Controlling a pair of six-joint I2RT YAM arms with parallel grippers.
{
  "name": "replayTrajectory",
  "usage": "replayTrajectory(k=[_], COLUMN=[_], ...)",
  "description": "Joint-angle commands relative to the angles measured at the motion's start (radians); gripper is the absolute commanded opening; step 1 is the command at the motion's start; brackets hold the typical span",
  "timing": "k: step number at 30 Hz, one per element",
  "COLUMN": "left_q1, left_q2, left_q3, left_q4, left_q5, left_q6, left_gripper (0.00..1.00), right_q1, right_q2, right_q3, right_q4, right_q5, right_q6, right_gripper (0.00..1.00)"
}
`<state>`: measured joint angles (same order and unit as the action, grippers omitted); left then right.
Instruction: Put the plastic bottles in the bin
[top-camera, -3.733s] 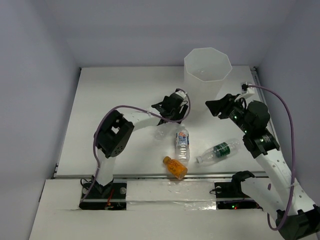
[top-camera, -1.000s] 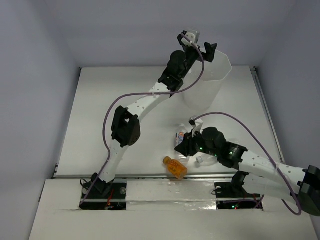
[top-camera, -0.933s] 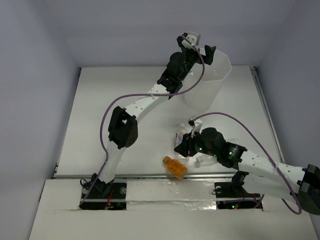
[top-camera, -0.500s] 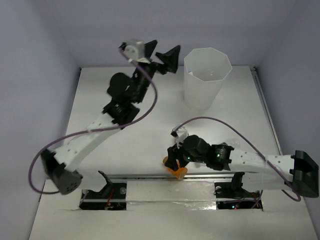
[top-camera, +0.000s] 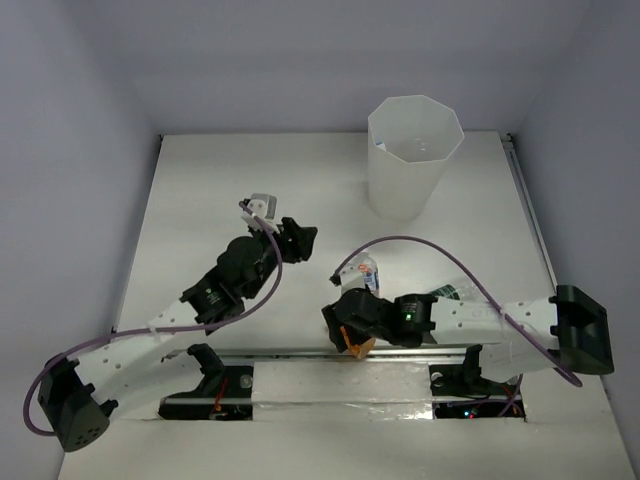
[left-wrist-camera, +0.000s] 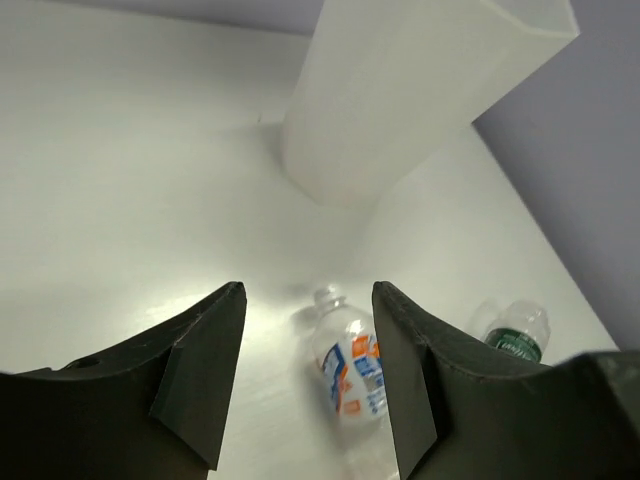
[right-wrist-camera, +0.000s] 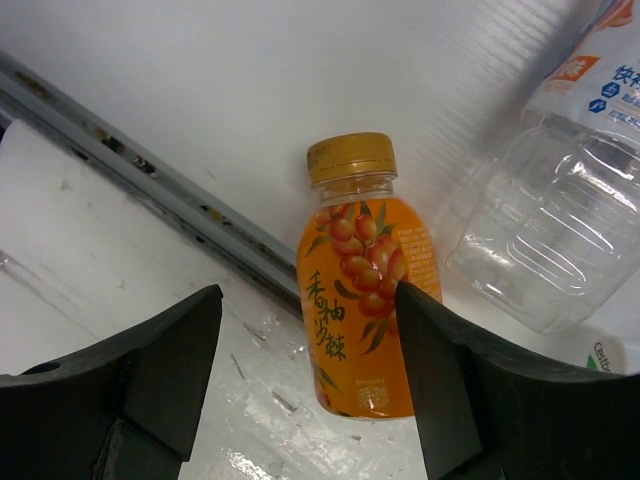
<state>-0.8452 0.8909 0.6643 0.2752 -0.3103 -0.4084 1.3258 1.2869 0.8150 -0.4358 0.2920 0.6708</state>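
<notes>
A short orange bottle (top-camera: 357, 343) lies at the table's near edge. My right gripper (top-camera: 340, 325) is open just above it, and in the right wrist view my gripper (right-wrist-camera: 305, 295) has a jaw on each side of the orange bottle (right-wrist-camera: 365, 300), not closed on it. A clear blue-labelled bottle (top-camera: 367, 271) lies just beyond it and shows in both wrist views (right-wrist-camera: 560, 230) (left-wrist-camera: 350, 365). A green-labelled bottle (top-camera: 450, 293) is partly hidden by my right arm. My left gripper (top-camera: 300, 240) (left-wrist-camera: 308, 300) is open and empty, left of the blue-labelled bottle. The white bin (top-camera: 414, 150) (left-wrist-camera: 400, 90) stands at the back.
A metal rail (top-camera: 290, 352) (right-wrist-camera: 150, 190) runs along the table's near edge right beside the orange bottle. The enclosure's walls close in the table's left, back and right sides. My right arm lies low across the near right of the table.
My left arm has swung back from the bin's rim down to the middle of the table. My right gripper has moved left from the blue-labelled bottle to over the orange bottle.
</notes>
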Motion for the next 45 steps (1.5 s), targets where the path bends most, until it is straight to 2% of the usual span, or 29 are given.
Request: replayTrajectory(k=[1,4,9,15,18,19,21,24,27,29,31,34,36,37,38,39,40,41,43,45], left_q1=[-0.014,-0.014,-0.014,-0.014,-0.014,-0.014,-0.014,-0.014,-0.014,-0.014,-0.014,-0.014,-0.014,-0.025,-0.035,-0.052,-0.096,-0.121,-0.159,-0.199], left_q2=[-0.112,-0.148,-0.124,-0.156,-0.164,-0.153,-0.138,-0.122,-0.135,-0.147,-0.156,-0.152,-0.124,-0.115,-0.097,-0.086,-0.07,-0.031,0.02,0.091], left_q3=[-0.032,-0.072,-0.091,-0.095,-0.091,-0.088,-0.081,-0.08,-0.078,-0.077,-0.078,-0.088,-0.101,-0.11,-0.121,-0.13,-0.141,-0.138,-0.127,-0.124], left_q4=[-0.027,-0.036,-0.093,-0.171,-0.2,-0.206,-0.231,-0.255,-0.274,-0.31,-0.323,-0.303,-0.253,-0.223,-0.158,-0.13,-0.108,-0.087,-0.067,-0.015], left_q5=[-0.024,-0.019,-0.016,-0.075,-0.078,-0.073,-0.066,-0.061,-0.09,-0.122,-0.153,-0.122,-0.052,-0.018,0.005,0.022,0.014,-0.004,-0.039,-0.038], left_q6=[-0.055,-0.064,-0.084,-0.093,-0.092,-0.09,-0.092,-0.096,-0.107,-0.116,-0.13,-0.144,-0.158,-0.161,-0.165,-0.174,-0.181,-0.197,-0.207,-0.222], left_gripper=[0.5,0.5,0.5,0.52,0.58,0.64,0.69,0.75,0.75,0.74,0.73,0.72,0.67,0.57,0.53,0.48,0.37,0.3,0.12,0.08], right_q1=[0.016,0.016,0.038,0.047,0.047,0.047,0.056,0.056,0.056,0.047,-0.003,-0.097,-0.225,-0.273,-0.371,-0.419,-0.468,-0.556,-0.634,-0.738], right_q2=[0.034,0.075,0.155,0.215,0.255,0.261,0.258,0.151,-0.004,-0.084,-0.129,-0.213,-0.274,-0.288,-0.297,-0.302,-0.288,-0.27,-0.201,-0.149], right_q3=[0.061,0.075,0.091,0.104,0.13,0.145,0.164,0.203,0.28,0.338,0.404,0.461,0.478,0.492,0.498,0.507,0.522,0.571,0.614,0.689], right_q4=[-0.075,-0.073,-0.023,0.023,0.019,0.017,0.0,-0.043,-0.125,-0.219,-0.251,-0.218,-0.086,-0.037,0.067,0.112,0.143,0.172,0.207,0.233], right_q5=[0.11,0.089,0.033,0.03,0.05,0.056,0.084,0.13,0.246,0.384,0.491,0.545,0.53,0.498,0.487,0.478,0.451,0.441,0.408,0.381], right_q6=[0.061,0.056,0.044,0.053,0.056,0.056,0.059,0.058,0.035,0.02,-0.006,-0.108,-0.232,-0.269,-0.334,-0.364,-0.384,-0.417,-0.457,-0.493], right_gripper=[0.76,0.75,0.73,0.71,0.61,0.59,0.52,0.5,0.49,0.49,0.49,0.48,0.48,0.48,0.48,0.48,0.48,0.48,0.48,0.48])
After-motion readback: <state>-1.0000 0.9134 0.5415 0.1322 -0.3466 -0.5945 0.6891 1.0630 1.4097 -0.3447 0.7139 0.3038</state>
